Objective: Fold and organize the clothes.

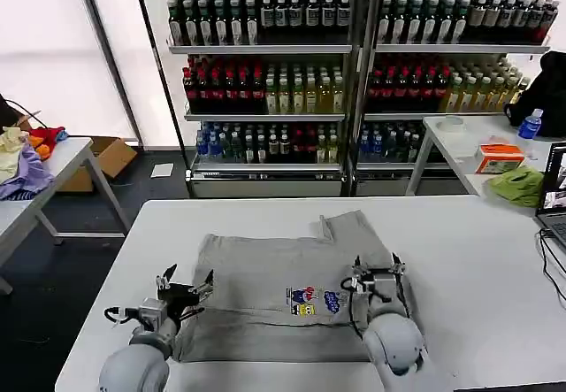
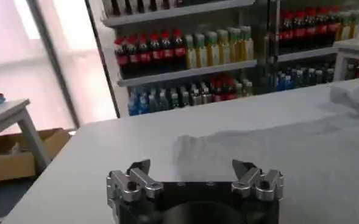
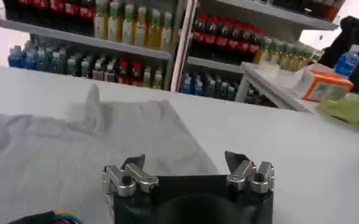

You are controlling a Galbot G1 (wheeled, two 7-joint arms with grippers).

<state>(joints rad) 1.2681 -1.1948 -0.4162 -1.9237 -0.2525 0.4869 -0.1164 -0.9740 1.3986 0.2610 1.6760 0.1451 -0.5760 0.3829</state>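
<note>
The left gripper (image 1: 186, 284) hangs with its fingers spread and nothing between them, low over the near-left part of the light grey shirt (image 1: 283, 290), just inside that garment's left edge. The right gripper (image 1: 376, 272) is likewise open and empty, poised over the shirt's right-hand side, close to where the cloth's right edge runs back toward the sleeve. Between the two lies the small multicoloured chest print (image 1: 311, 300), nearer the right gripper than the left. The shirt is spread flat on the white table (image 1: 478, 259), its long axis running left to right, hem at the left and a raised flap of cloth (image 1: 329, 226) at the far edge. In the left wrist view the open left gripper (image 2: 194, 178) faces across grey cloth toward the shelves (image 2: 185, 61); in the right wrist view the open right gripper (image 3: 188, 173) looks over the shirt (image 3: 63, 146) with bare table beside it. Each arm appears about equally near its own side edge, so a lengthwise fold would likely call for both to drop onto the cloth below and pinch it.
</note>
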